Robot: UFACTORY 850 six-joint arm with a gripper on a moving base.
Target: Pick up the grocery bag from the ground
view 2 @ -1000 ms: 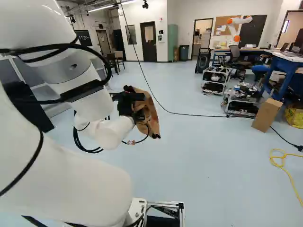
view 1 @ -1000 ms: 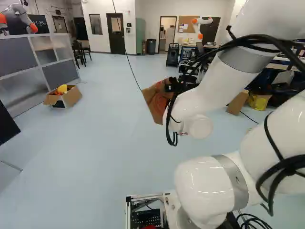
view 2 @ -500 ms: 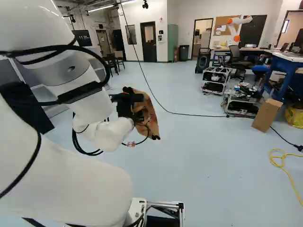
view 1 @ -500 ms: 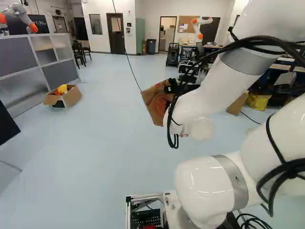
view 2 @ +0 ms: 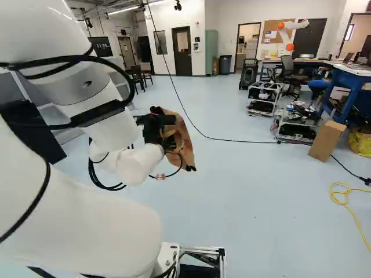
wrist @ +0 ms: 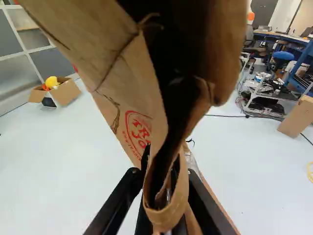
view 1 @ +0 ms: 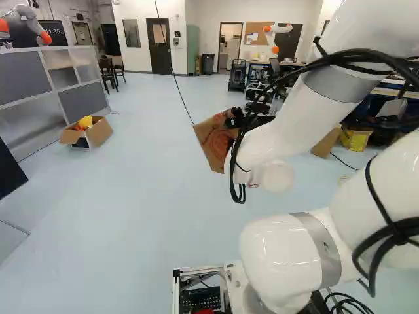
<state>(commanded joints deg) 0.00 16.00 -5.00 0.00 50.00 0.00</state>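
At the arm's end my gripper holds up the brown paper grocery bag, which hangs above the floor, tilted. In the left base view the bag shows left of the wrist, and the arm partly covers it. In the wrist view my gripper is shut on the bag, with a folded paper edge pinched between its two fingers. The bag's dark opening faces the camera and spreads ahead of the fingers. What is inside cannot be made out.
An open cardboard box with yellow and red things stands by the grey partition. A tall carton and metal racks stand on the right. A thin black cable crosses the floor. Another robot stands behind the partition.
The arm dipped slightly between the first and second moments, carrying the bag with it. Since then the bag has turned a little in the grip, and its red print shows more. The base has not moved.
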